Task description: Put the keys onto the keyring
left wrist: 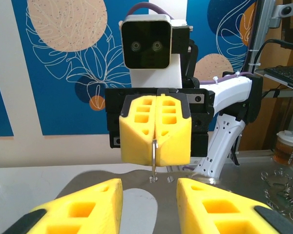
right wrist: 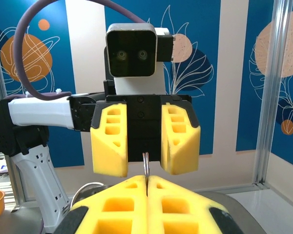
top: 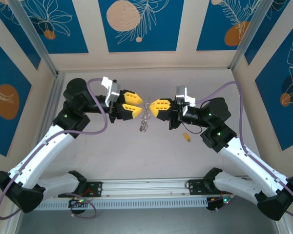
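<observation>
From overhead I see the two grippers nose to nose above the middle of the bench (top: 151, 156), a pale grey, matte, slightly scuffed surface with a ribbed aluminium rail (top: 146, 186) along its near edge. The right gripper (top: 153, 107) is fully closed, its blocky yellow honeycombed fingers pinching the keyring (top: 145, 116), a thin grey wire hoop. Its own camera shows the keyring (right wrist: 146, 165) standing upright out of the seam between the pressed pads of the right gripper (right wrist: 147, 187). The left gripper (top: 139, 104) faces it with its jaws partly apart, one on each side of the wire and holding nothing. In the right wrist view there is a clear gap on both sides of the hoop inside the left gripper (right wrist: 144, 141). From the left wrist, the keyring (left wrist: 154, 156) shows as a fine vertical line clamped in the right gripper (left wrist: 156, 131), with the left gripper (left wrist: 149, 184) spread open below. A cluster of silvery rings lies on the bench, apart from the hoop. The small yellow-orange key (top: 186, 137) lies flat on the bench, right of centre and beside the right arm. Around us are blue wall panels with white line-drawn leaves and peach discs, cream strips between them, and bare aluminium corner posts.
</observation>
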`<state>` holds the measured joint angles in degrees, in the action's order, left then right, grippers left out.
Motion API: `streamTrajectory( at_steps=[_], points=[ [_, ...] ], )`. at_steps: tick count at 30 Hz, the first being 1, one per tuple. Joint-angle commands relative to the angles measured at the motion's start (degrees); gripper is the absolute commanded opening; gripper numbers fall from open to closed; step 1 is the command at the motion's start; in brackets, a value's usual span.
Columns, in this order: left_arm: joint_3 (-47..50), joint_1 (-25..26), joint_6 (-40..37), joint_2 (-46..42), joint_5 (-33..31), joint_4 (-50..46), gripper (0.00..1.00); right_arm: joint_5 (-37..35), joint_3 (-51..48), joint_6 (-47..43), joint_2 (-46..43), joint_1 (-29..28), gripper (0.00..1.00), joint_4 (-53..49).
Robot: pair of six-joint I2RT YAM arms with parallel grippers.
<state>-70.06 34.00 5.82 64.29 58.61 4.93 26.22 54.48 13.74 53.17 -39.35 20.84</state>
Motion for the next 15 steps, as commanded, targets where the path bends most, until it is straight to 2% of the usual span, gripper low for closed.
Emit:
streamTrajectory(
  at_steps=[1,15],
  points=[
    [-2.18,0.53,-0.51,0.46,-0.07,1.13,0.34,0.99,-0.46,0.93,-0.52,-0.37,0.00,3.72],
    [-2.32,2.44,-0.41,1.27,-0.65,1.96,0.31,-0.29,-0.80,1.97,0.87,-1.01,0.00,6.71]
  ],
)
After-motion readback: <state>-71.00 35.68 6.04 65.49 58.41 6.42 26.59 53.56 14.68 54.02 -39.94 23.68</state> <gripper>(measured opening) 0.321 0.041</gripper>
